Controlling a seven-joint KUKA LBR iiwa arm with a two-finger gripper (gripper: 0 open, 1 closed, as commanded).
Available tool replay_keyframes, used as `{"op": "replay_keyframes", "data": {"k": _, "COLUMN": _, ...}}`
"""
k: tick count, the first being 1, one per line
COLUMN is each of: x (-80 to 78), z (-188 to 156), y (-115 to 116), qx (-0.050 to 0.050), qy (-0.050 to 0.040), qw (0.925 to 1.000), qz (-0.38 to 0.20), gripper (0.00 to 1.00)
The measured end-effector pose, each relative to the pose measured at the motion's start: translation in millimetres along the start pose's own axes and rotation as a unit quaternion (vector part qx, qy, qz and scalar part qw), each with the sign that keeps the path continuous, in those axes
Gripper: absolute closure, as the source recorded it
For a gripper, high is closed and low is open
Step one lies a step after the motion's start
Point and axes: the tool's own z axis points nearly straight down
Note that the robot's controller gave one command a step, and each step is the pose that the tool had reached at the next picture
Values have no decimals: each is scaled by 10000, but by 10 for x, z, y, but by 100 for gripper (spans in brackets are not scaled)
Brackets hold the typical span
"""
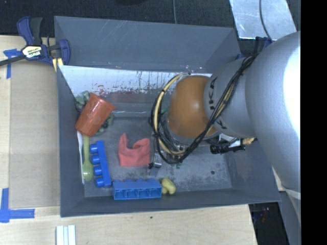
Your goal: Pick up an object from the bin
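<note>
Gripper (155, 163) sits low in the bin (143, 45), approx mid-floor and nearer the front wall. It's mostly hidden under the arm's orange cover (189, 111) & cables, so can't tell if it's wide, narrow or holding anything. Its tip is just beside the right edge of a crumpled red cloth (134, 152); contact unclear. A long blue studded block (137, 191) lies along the front wall, w/ a small yellow piece (168, 186) at its right end, near the tip. A 2nd blue block (100, 163) and a tipped orange cup (93, 115) lie by the left wall, close together.
</note>
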Motion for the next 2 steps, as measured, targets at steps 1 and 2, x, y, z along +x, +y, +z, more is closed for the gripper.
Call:
{"op": "replay_keyframes", "data": {"k": 1, "x": 103, "z": 14, "y": 50, "qx": 9, "qy": -6, "qw": 9998, "qz": -175, "gripper": 0}}
{"op": "replay_keyframes", "data": {"k": 2, "x": 85, "z": 11, "y": 152, "qx": 2, "qy": -13, "qw": 9939, "qz": -1101, "gripper": 0}}
